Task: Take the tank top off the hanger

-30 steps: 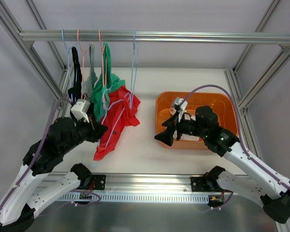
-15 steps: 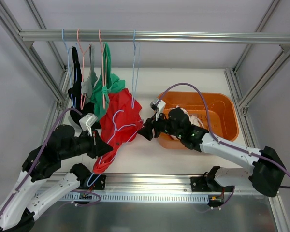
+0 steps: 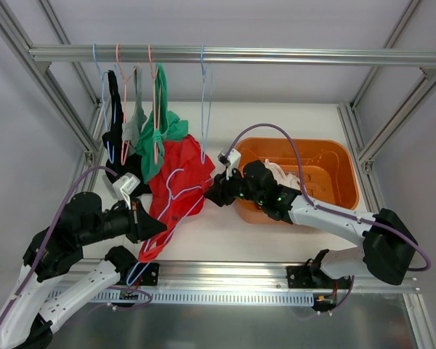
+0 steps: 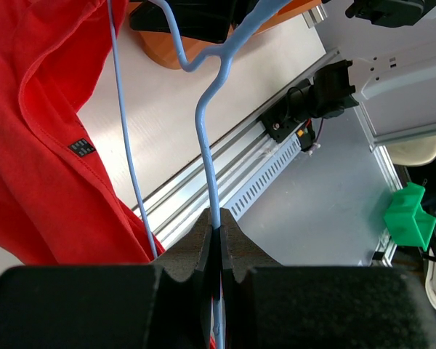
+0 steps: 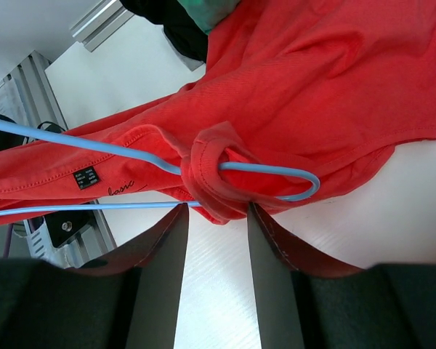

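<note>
strap point(image 5: 211, 171) straight ahead of the spread right pincer point(image 5: 216, 216)
left pincer point(image 4: 216, 236) pinches the blue hanger point(image 4: 204, 145) wire near the desk's point(image 3: 225, 225) front; the red tank top point(image 5: 334, 80) drapes from it between the arms, strap looped round the hanger's tip, which lies crosswise to the right pincer's gap.

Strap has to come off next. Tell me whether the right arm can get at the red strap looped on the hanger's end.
Probably yes. The right hand is open with the strap loop just ahead of it, nothing between; the left hand grips the blue hanger.
</note>
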Available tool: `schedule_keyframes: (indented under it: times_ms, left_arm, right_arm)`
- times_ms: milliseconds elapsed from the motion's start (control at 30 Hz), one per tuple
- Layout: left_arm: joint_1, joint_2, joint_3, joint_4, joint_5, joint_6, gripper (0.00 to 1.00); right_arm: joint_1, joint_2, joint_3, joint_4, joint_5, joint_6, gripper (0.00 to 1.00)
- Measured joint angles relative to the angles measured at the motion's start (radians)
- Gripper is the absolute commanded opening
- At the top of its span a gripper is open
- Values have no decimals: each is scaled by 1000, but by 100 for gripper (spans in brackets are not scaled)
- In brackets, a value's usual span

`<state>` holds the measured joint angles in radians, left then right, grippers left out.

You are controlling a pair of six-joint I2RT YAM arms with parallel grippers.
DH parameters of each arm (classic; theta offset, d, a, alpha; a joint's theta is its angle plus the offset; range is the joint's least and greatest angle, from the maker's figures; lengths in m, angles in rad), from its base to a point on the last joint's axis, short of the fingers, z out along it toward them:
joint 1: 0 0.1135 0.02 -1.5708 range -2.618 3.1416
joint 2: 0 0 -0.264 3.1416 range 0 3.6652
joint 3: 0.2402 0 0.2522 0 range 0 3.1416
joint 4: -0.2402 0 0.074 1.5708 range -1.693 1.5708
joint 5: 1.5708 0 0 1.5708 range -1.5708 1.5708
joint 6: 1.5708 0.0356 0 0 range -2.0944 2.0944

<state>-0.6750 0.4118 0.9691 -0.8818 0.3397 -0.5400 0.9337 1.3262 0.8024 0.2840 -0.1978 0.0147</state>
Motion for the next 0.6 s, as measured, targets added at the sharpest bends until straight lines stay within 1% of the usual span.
schedule_keyframes:
  times_ms: [133, 433, 533, 567, 600]
  left_arm:
    - [0, 6, 13, -14, 0, 1, 0]
    - [0, 7, 69, -37, 0, 4, 0]
    - [0, 7, 72, -40, 0, 4, 0]
    - [0, 7, 72, -41, 0, 5, 0]
    - [0, 7, 72, -42, 0, 5, 0]
  right_arm:
    - [0, 8, 7, 4, 3, -8, 47]
    - [0, 8, 43, 4, 35, -36, 47]
    - [1, 8, 66, 5, 33, -50, 37]
    - [2, 8, 73, 5, 30, -54, 28]
    - [3, 8, 79, 6, 28, -61, 20]
